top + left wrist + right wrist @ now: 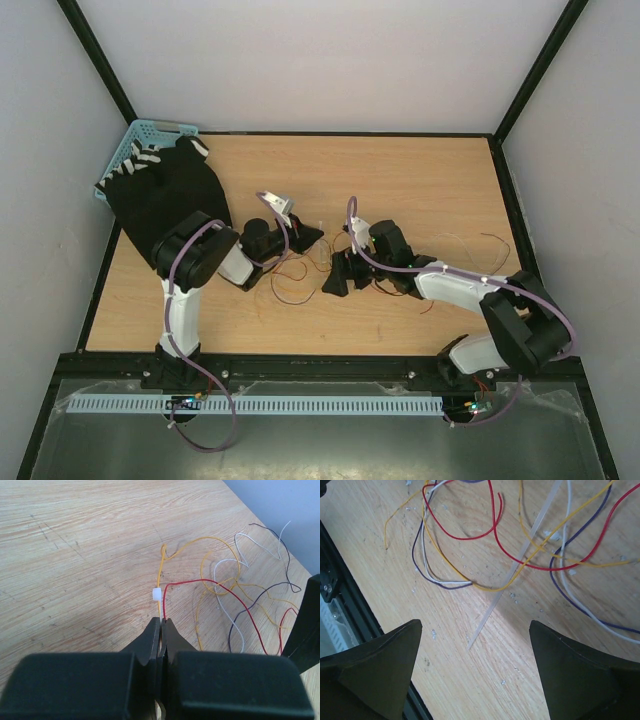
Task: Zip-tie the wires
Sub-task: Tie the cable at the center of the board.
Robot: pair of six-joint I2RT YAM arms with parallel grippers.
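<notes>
Wooden table (pixel 420 170), white walls around. Mid-table, loose tangle of wires (pixel 200 580). Left gripper (pixel 161 630) pinched fully closed on yellow and red strands, small white block (pixel 156 594) on the yellow one just beyond the tips. Right gripper (pixel 475 627) spread wide, holding nothing, hovering over wires and pale zip tie (pixel 520 560) lying across them.

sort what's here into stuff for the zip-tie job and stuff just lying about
For the job:
- wires
- zip tie
- left gripper, shut on the wires
- right gripper, open over the zip tie

Lying about:
- basket
- black cloth
- white bits
</notes>
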